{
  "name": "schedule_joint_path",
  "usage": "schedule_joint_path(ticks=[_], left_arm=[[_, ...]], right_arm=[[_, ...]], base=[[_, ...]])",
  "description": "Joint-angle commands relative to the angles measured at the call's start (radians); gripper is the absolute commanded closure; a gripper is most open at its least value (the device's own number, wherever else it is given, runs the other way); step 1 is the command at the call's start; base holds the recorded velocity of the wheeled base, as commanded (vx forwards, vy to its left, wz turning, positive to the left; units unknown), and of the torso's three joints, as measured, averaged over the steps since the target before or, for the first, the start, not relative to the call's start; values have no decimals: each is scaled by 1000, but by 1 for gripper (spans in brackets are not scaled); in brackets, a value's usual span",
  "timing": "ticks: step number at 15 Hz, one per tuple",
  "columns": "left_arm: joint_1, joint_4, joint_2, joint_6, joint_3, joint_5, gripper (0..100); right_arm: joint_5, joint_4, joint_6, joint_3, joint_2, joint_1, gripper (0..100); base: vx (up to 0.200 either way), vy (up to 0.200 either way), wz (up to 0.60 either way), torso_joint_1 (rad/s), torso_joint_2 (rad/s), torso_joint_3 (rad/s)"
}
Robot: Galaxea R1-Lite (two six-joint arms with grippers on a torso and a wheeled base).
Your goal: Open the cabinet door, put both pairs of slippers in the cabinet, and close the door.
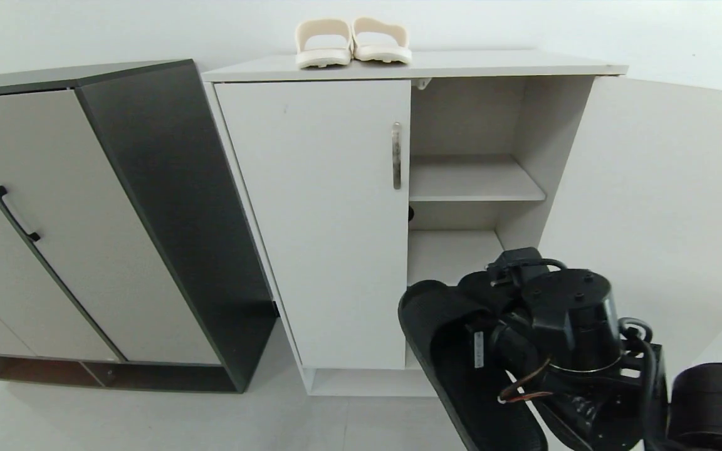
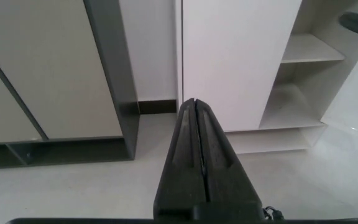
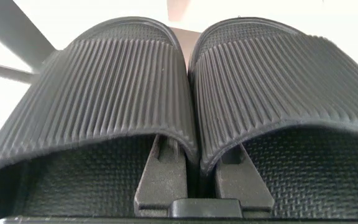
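A pair of cream slippers [image 1: 353,42] rests on top of the white cabinet [image 1: 492,62]. The cabinet's left door [image 1: 317,219] is closed and its right half stands open, showing a middle shelf [image 1: 474,178] and a lower shelf [image 1: 449,254]. In front of the lower opening, my right gripper [image 3: 199,177] is shut on a pair of black slippers [image 1: 455,338] [image 3: 117,87], pinching their inner sides together. My left gripper [image 2: 195,109] hangs low in front of the cabinets, shut with nothing in it.
A dark grey cabinet [image 1: 167,188] with pale doors stands just left of the white one. The white cabinet's right door [image 1: 662,207] is swung out on the right. Pale floor [image 1: 148,419] lies in front of both.
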Motion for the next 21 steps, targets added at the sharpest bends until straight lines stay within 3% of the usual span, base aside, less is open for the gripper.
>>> schedule_joint_path(ticks=[1, 4, 14, 21], left_arm=[[1, 0, 2, -1, 0, 1, 100], [-1, 0, 2, -1, 0, 1, 100], [-1, 0, 2, -1, 0, -1, 100], [1, 0, 2, -1, 0, -1, 100]], right_arm=[[-66, -55, 9, -34, 159, -28, 100], [-117, -55, 5, -52, 189, -67, 100], [-117, -64, 16, -62, 225, -99, 100], [-109, -249, -4, -39, 261, -100, 100]], base=[[0, 0, 0, 0, 0, 0], [0, 0, 0, 0, 0, 0], [0, 0, 0, 2, 1, -51], [0, 0, 0, 0, 4, -198]])
